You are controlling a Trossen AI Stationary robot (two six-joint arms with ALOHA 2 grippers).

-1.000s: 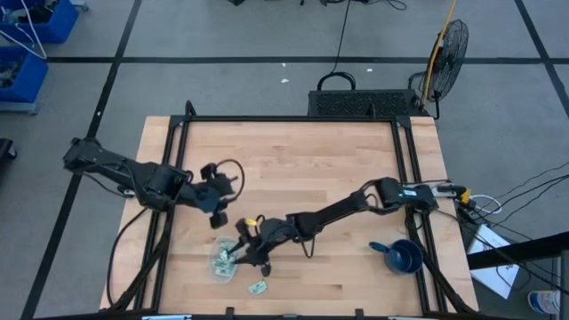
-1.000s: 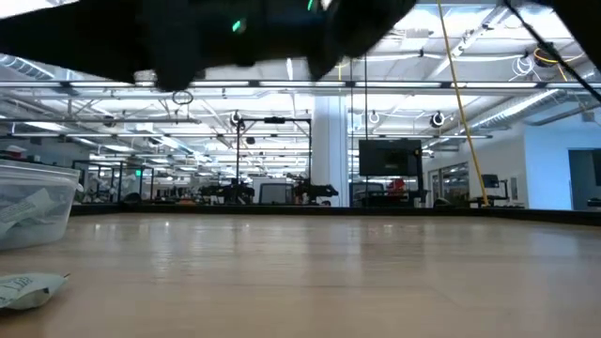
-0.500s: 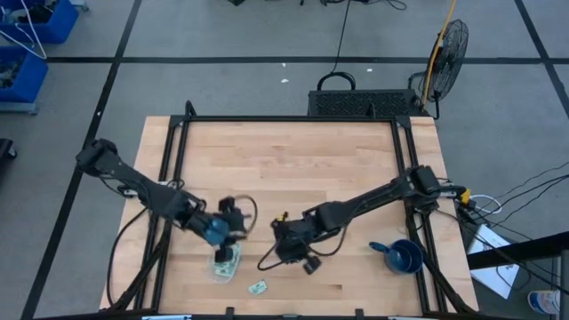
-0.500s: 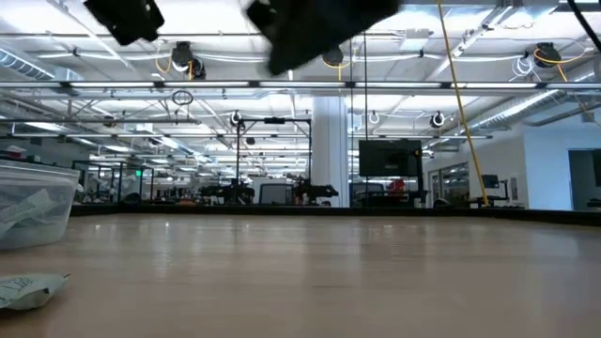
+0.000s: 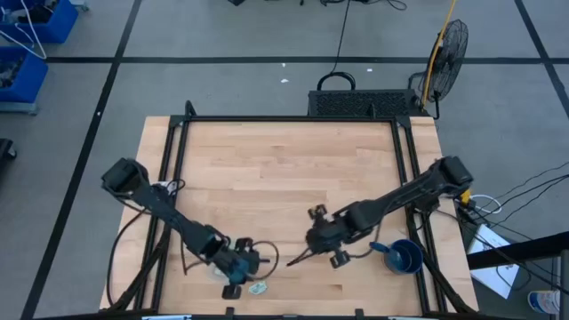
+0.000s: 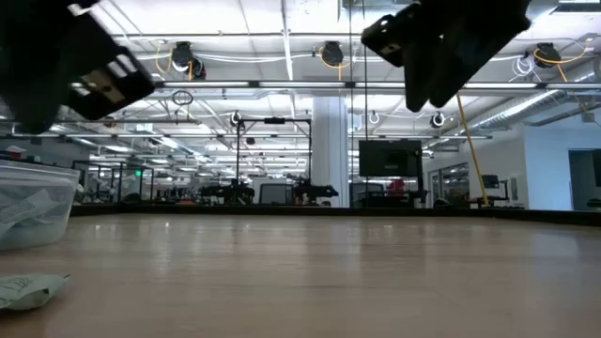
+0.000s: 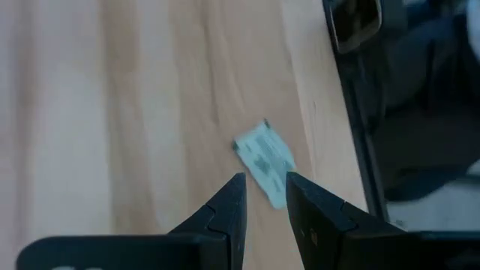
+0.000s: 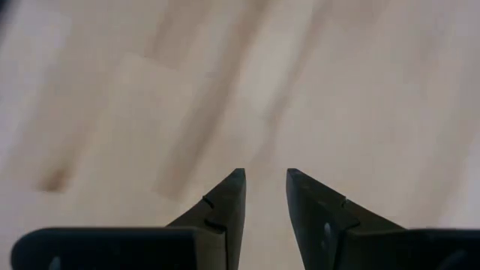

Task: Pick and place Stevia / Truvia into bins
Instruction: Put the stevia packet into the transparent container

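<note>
One pale green and white sachet (image 5: 258,287) lies flat on the wooden table near its near edge; it also shows in the left wrist view (image 7: 264,161) and the low view (image 6: 28,289). The clear tub (image 6: 33,202) holds several sachets; in the high view my left arm covers most of it. My left gripper (image 5: 242,271) hovers open just above the loose sachet, and its fingers (image 7: 238,199) touch nothing. My right gripper (image 5: 313,238) is open and empty over bare wood right of the tub, raised off the table (image 8: 264,180).
A blue cup (image 5: 404,256) stands near the table's right edge, close to my right arm. The black table frame (image 7: 360,112) runs along the near edge just beyond the loose sachet. Bare wood (image 5: 284,169) covers the table's middle and far part.
My left gripper has swung from the table's left middle toward the near edge and the right, coming over the tub and the loose sachet. My right gripper has drawn away from the tub toward the table's right edge. The loose sachet and the tub have stayed in place.
</note>
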